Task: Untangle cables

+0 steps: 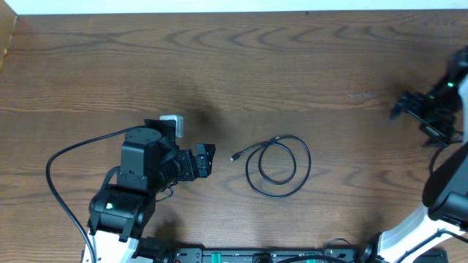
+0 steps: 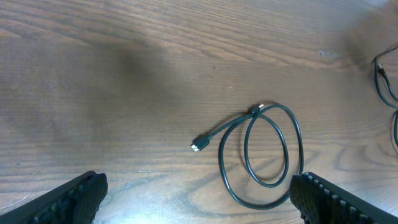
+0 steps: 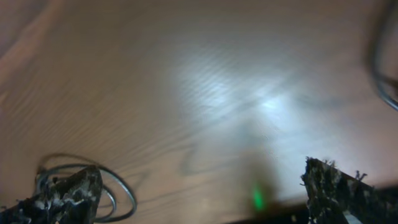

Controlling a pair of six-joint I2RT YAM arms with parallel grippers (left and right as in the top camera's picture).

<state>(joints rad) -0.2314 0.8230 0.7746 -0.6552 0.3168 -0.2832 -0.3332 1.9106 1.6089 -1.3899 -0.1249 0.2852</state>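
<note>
Black cord (image 1: 309, 166) lies coiled in a loose loop mid-worktop (image 1: 219, 66). Your left jaws, near its plug end, stand wide open, holding nothing; your right jaws, far right, likewise. Brown wood grain runs to a pale strip (image 1: 219, 6) at the far edge.

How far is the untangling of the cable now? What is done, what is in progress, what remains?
Done: nothing visible; the cable lies on the table in a loose coil, crossing itself. In hand: the left gripper, open and empty, faces the coil without touching it; the right gripper is open, far aside. Left: grasping it and pulling the loops apart.
</note>
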